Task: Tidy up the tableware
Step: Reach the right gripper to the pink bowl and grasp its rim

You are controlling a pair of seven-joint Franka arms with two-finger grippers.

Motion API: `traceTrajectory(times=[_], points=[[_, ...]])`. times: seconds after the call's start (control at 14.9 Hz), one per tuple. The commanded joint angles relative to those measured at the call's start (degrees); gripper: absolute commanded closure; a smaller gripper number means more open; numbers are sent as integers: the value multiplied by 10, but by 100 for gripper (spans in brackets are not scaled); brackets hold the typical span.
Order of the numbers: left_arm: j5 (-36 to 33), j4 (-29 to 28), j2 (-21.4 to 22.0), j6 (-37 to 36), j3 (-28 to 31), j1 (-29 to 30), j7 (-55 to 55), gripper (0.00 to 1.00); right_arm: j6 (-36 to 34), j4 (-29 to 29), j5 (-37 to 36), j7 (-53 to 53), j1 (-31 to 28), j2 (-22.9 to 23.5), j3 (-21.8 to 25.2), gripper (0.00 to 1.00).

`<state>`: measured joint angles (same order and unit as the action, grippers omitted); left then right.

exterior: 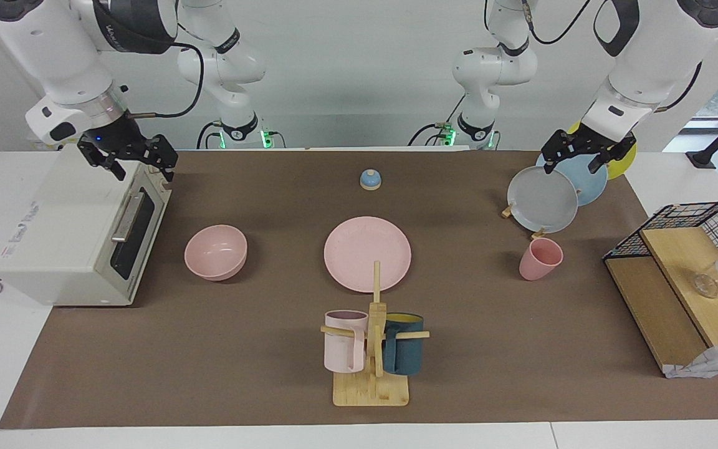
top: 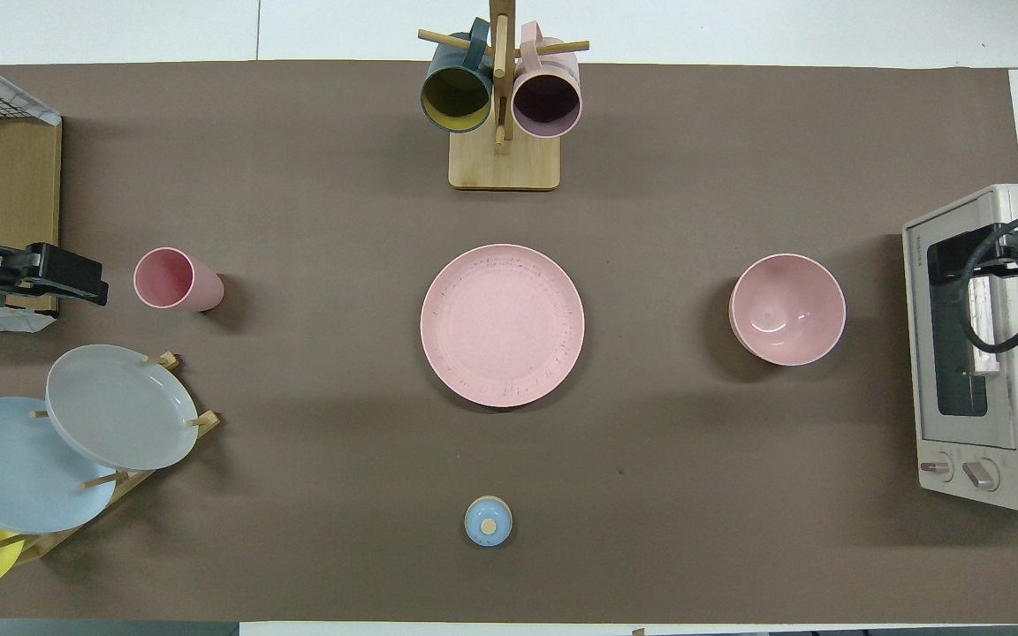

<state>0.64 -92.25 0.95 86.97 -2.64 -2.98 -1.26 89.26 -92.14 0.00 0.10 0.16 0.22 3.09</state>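
A wide flat pink plate (exterior: 367,254) (top: 502,325) lies in the middle of the brown mat. A pink bowl (exterior: 215,252) (top: 787,309) stands upright beside it toward the right arm's end. A small pink handleless cup (exterior: 540,259) (top: 178,280) stands toward the left arm's end, just farther from the robots than the plate rack. My left gripper (exterior: 574,165) (top: 76,278) is open and empty, up in the air near the pink cup. My right gripper (exterior: 141,171) (top: 995,256) is open and empty over the toaster oven's top edge. Neither touches the tableware.
A toaster oven (exterior: 72,237) (top: 986,353) stands at the right arm's end. A rack holds grey (exterior: 543,199) (top: 120,406), blue and yellow plates. A mug tree (exterior: 373,349) (top: 502,106) holds two mugs. A small blue knobbed lid (exterior: 370,179) (top: 488,521) lies near the robots. A wire-and-wood shelf (exterior: 677,280) stands at the left arm's end.
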Motion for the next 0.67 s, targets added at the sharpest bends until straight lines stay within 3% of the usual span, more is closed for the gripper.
traceTrajectory(times=[0.0, 0.2, 0.34, 0.6], points=[[-10, -13, 13, 6, -5, 6, 0, 0, -9, 5, 1, -20, -2, 0, 1, 0], [-10, -13, 13, 6, -5, 6, 0, 0, -7, 4, 2, -17, -2, 2, -4, 0], [-10, -13, 13, 6, -5, 6, 0, 0, 15, -13, 7, 2, 1, 13, -41, 0], [-10, -13, 13, 6, -5, 6, 0, 0, 175, -134, 10, 96, 5, 32, -115, 0]])
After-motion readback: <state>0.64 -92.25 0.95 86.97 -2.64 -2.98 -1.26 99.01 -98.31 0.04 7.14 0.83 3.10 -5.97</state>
